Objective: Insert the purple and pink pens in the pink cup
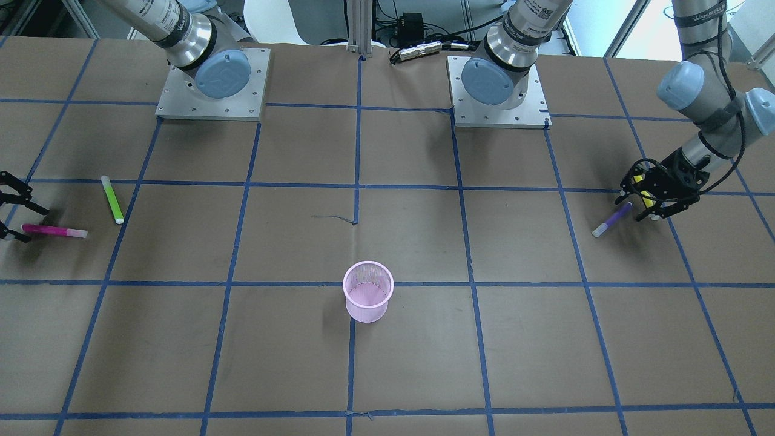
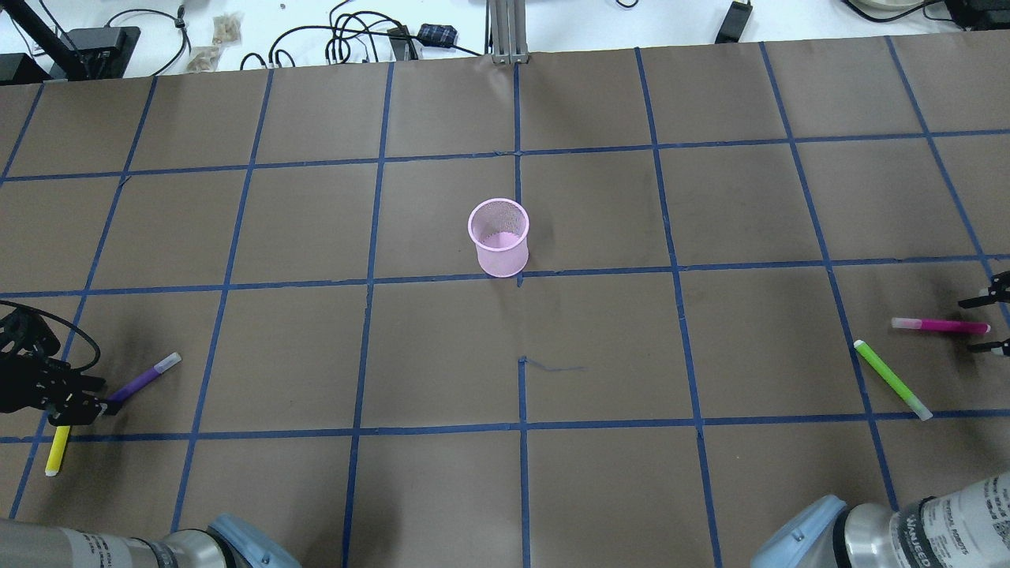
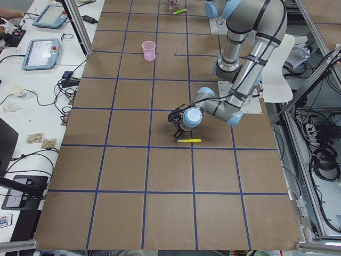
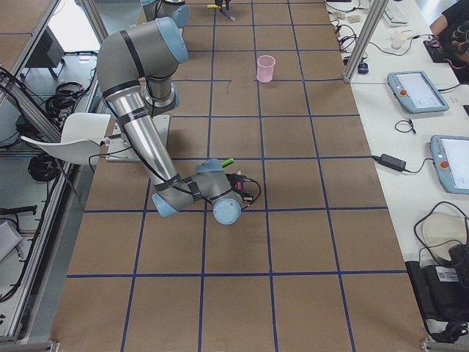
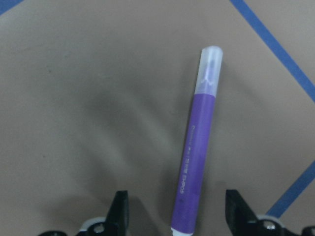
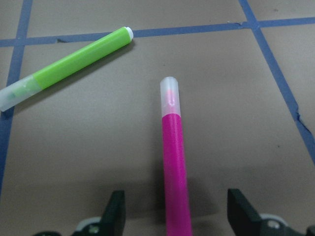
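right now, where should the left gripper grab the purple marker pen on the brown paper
Grip the purple marker pen on its barrel near the butt end, from straight above: it lies flat, that end inside the open left gripper.

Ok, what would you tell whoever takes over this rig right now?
Left gripper: open, straddling the back end of the purple pen, which lies flat on the table.
Right gripper: open, straddling the pink pen, which also lies flat.
Pink cup: upright mid-table, no pen inside.
Done: both grippers lined up, nothing grasped or inserted.
Left: close on each pen, lift it and drop it into the cup. Leave the green pen and yellow pen alone.
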`<action>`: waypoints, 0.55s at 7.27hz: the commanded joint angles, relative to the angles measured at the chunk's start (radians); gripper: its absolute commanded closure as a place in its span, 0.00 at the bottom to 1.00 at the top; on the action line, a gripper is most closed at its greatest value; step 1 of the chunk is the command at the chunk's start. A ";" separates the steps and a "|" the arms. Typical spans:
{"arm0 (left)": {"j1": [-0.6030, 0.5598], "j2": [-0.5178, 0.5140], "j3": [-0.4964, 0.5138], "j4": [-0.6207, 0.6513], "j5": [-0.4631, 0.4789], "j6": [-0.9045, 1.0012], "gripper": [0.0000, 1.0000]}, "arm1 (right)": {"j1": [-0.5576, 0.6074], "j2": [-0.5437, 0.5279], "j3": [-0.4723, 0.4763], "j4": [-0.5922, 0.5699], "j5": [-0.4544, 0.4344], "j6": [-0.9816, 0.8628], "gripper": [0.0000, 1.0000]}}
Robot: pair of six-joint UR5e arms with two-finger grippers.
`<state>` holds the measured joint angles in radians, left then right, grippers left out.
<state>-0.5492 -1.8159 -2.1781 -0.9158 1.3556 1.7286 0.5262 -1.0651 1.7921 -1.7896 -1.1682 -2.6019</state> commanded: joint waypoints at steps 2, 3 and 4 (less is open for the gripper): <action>-0.003 0.001 0.001 0.000 0.000 -0.007 0.74 | 0.000 -0.001 0.000 0.002 -0.005 -0.004 0.56; -0.003 0.004 0.003 0.002 -0.001 -0.009 0.82 | 0.000 -0.001 0.000 0.002 -0.007 -0.004 0.66; -0.005 0.004 0.003 0.002 -0.001 -0.011 0.92 | 0.000 -0.001 0.000 0.002 -0.024 -0.004 0.74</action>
<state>-0.5522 -1.8128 -2.1761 -0.9148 1.3550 1.7202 0.5261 -1.0659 1.7918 -1.7871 -1.1784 -2.6058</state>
